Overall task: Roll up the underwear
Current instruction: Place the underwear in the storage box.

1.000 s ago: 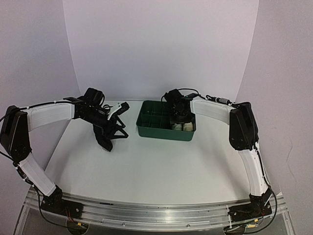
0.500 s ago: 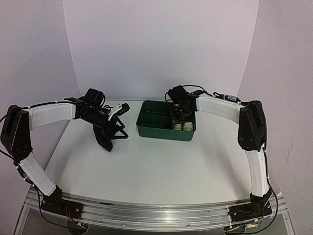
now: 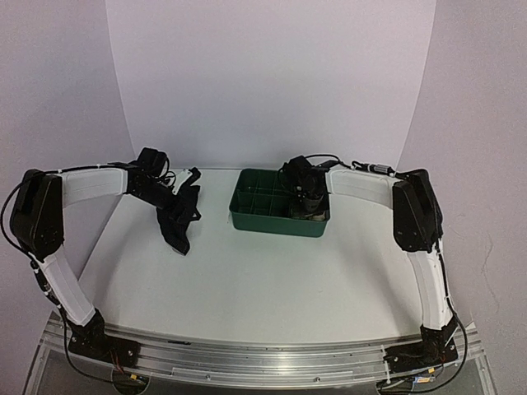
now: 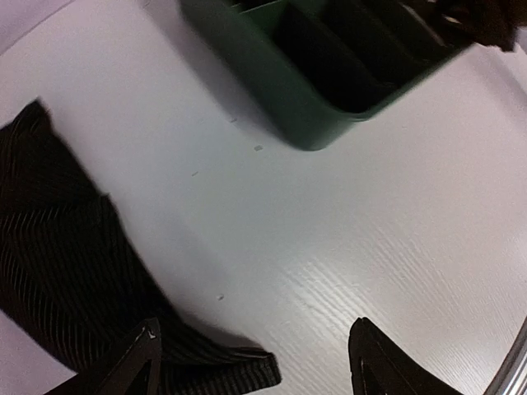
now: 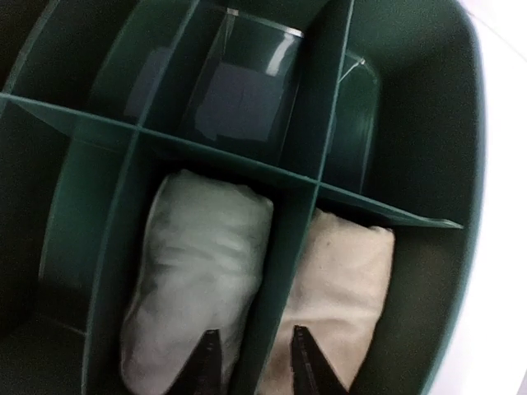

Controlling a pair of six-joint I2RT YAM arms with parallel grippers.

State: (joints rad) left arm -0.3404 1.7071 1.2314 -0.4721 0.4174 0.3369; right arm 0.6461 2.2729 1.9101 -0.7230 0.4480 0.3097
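Observation:
The black underwear (image 3: 175,224) lies crumpled on the table left of the green tray (image 3: 272,224). My left gripper (image 3: 192,202) hangs open just above its right edge. In the left wrist view the finely striped black cloth (image 4: 66,280) fills the lower left, reaching under the left fingertip (image 4: 142,355), and the gripper (image 4: 255,362) holds nothing. My right gripper (image 3: 310,206) is inside the tray. In its wrist view the white roll (image 5: 198,263) and the cream roll (image 5: 350,284) lie in neighbouring compartments. The gripper (image 5: 257,362) is narrowly open, its tips astride the divider between them.
The tray (image 4: 305,107) has several dark compartments behind the two rolls. White table runs between the black cloth and the tray's front wall. Purple backdrop walls close in the back and sides.
The left gripper has swung down and left, closer to the black cloth. The right gripper, which had risen over the tray, has come back down over the near-right compartments.

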